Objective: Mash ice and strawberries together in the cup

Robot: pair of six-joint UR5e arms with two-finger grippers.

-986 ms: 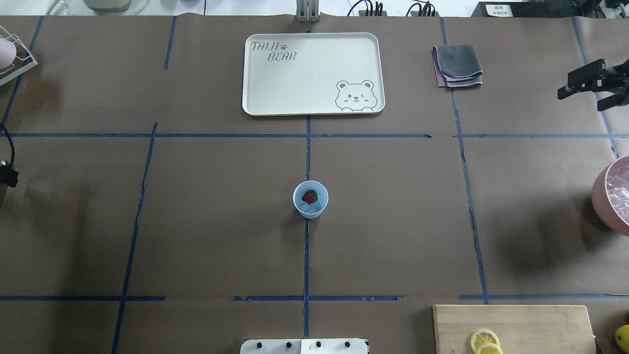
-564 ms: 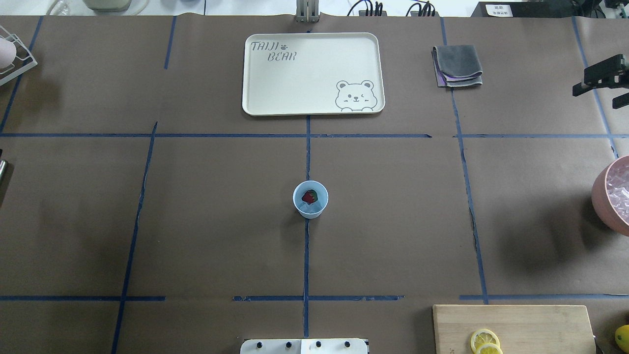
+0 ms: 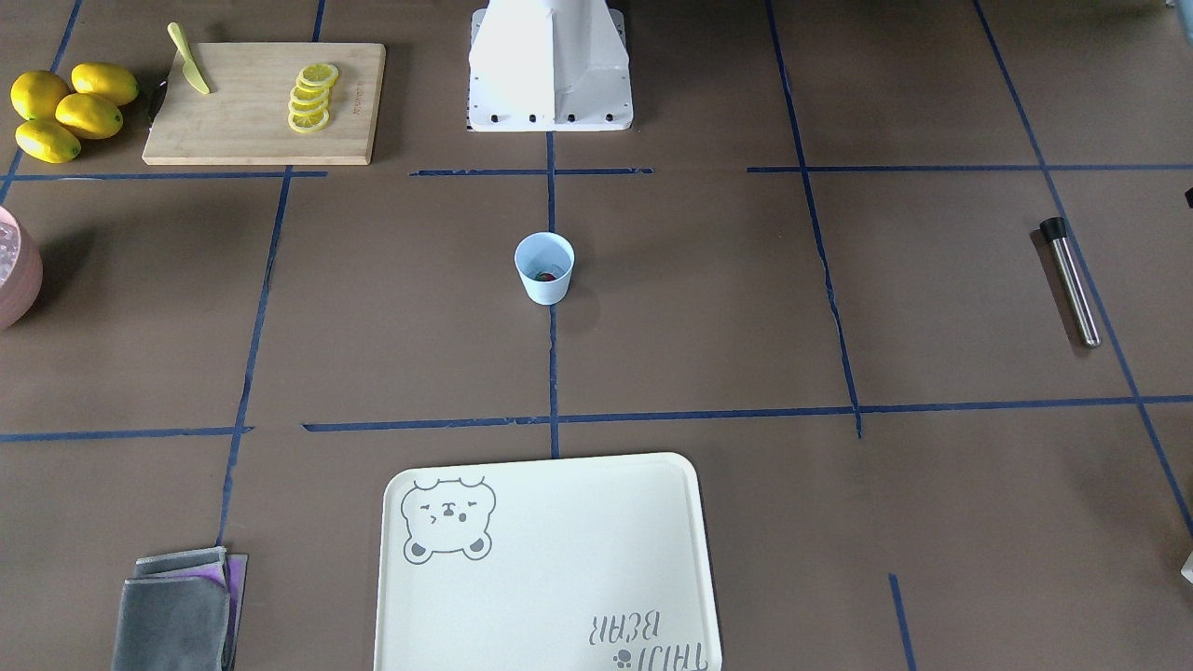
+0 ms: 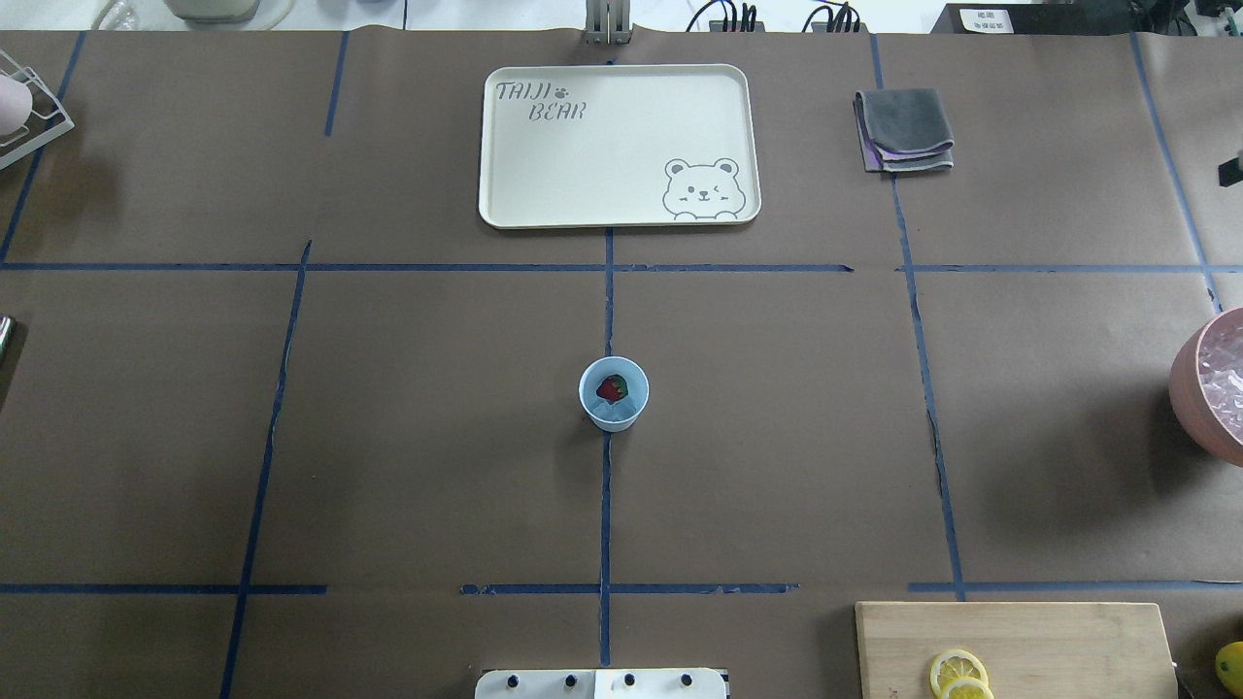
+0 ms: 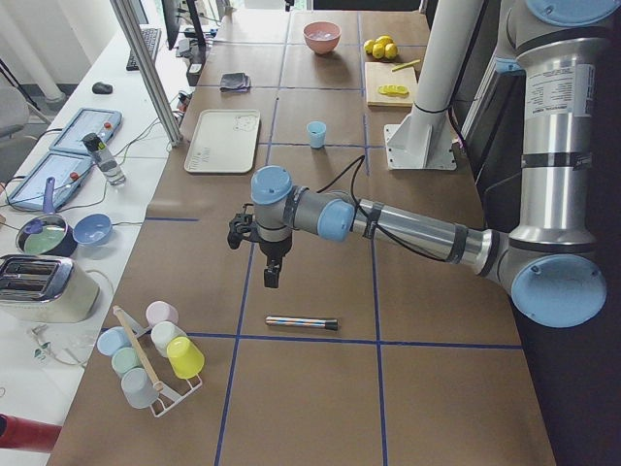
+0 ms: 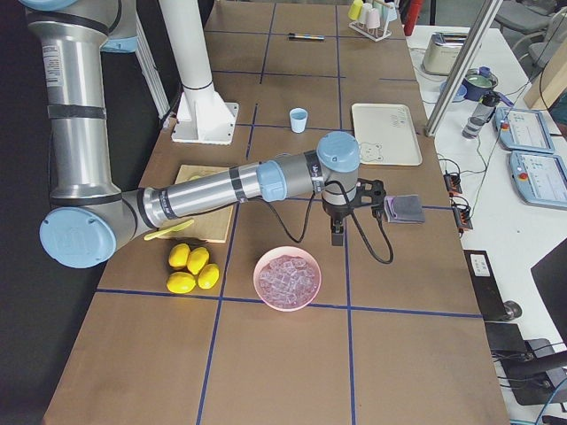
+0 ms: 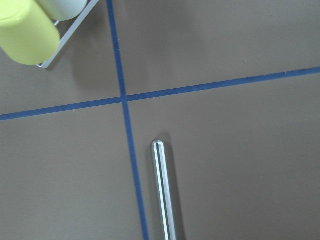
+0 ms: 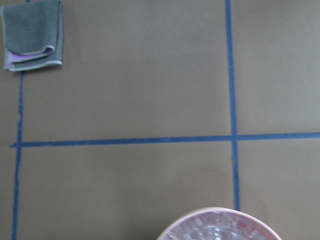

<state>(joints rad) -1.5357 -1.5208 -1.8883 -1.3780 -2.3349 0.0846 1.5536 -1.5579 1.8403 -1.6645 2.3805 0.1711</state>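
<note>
Overhead exterior: cup (image 4: 614, 393) at centre; left pincer (image 5: 272, 277), right pincer (image 6: 337, 235) well aside, state untellable.

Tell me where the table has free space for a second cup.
Bare paper lies all around the cup: the squares on both sides of it, and the strip between it and the tray. The tray is empty. It is crowded at the robot's right, by the cutting board and the pink bowl.
</note>
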